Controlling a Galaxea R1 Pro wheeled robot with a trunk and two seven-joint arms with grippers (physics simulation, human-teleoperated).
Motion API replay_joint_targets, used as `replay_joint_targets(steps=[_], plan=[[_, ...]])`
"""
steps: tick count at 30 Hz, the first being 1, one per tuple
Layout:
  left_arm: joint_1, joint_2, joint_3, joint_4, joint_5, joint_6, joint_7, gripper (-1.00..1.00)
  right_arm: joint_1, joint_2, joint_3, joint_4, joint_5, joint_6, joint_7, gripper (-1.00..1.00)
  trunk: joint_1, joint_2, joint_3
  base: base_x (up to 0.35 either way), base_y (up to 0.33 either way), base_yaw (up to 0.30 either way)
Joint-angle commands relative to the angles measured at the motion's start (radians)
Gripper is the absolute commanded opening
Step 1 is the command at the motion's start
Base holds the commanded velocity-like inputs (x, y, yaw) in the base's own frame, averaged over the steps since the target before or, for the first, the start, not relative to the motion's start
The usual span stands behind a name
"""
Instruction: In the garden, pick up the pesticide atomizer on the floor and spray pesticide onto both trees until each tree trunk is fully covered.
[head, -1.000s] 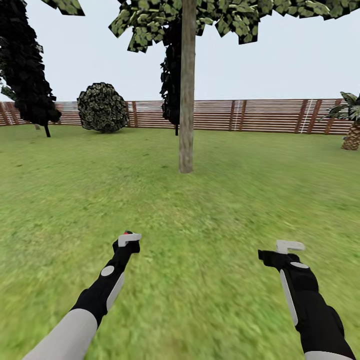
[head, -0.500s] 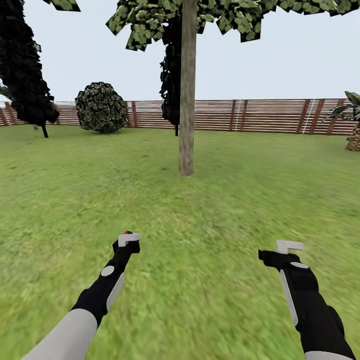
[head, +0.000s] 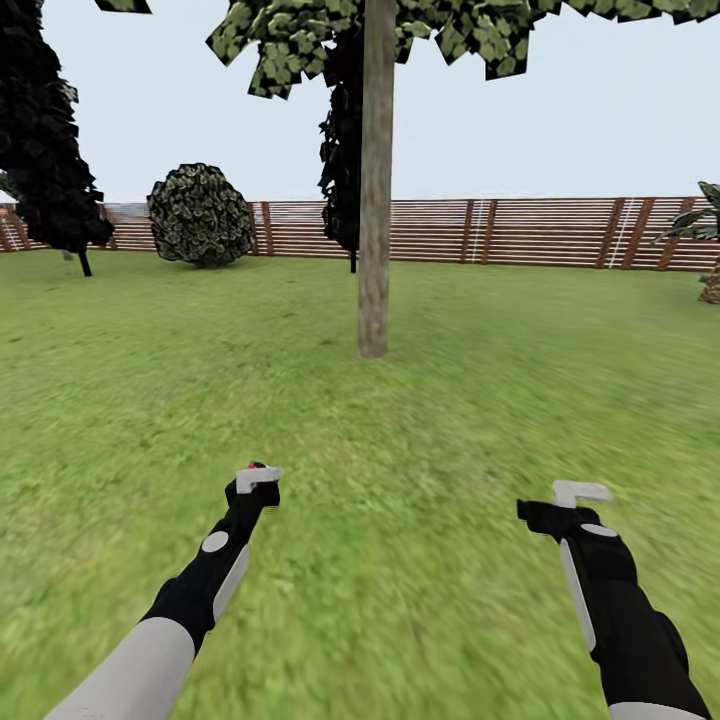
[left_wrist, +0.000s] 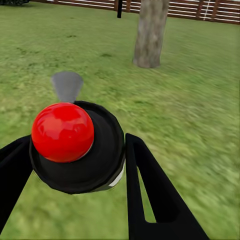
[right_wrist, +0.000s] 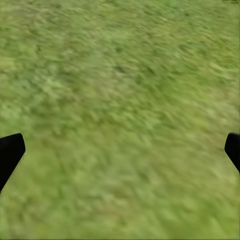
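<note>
A tall tree stands ahead on the lawn (head: 420, 400), its straight grey-brown trunk (head: 374, 200) rising into blocky green leaves (head: 300, 35). The same trunk's base (left_wrist: 149, 32) appears in the left wrist view, some way beyond the fingers. My left gripper (head: 257, 478) is shut on the pesticide atomizer (head: 251, 468), a small black sprayer with a red knob; up close the atomizer (left_wrist: 80, 150) sits between the two black fingers (left_wrist: 145, 190). My right gripper (head: 575, 495) hangs open over bare grass (right_wrist: 120, 100), its tips wide apart with nothing between them.
A brown slatted fence (head: 520, 232) closes the lawn at the back. A round bush (head: 200, 215) and a near-black cypress (head: 45, 130) stand at the left, another dark cypress (head: 342, 150) behind the trunk, and a palm (head: 710, 250) at the right edge.
The whole view has crept forward, so the tree stands slightly closer. Both arms keep their pose and the atomizer stays in the left gripper.
</note>
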Motion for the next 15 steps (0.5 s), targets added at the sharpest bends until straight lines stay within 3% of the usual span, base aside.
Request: replay_joint_targets(steps=[1,15], plan=[[0.000,0.000,0.000,0.000,0.000,0.000,0.000,-1.00,0.000,0.000,0.000,0.000,0.000,0.000,-0.001,1.00,0.000,0.000,0.000,0.336,0.000,0.000],[0.000,0.000,-0.001,0.000,0.000,0.000,0.000,-1.00,0.000,0.000,0.000,0.000,-0.003,0.002,0.001,1.00,0.000,0.000,0.000,0.336,0.000,0.000]])
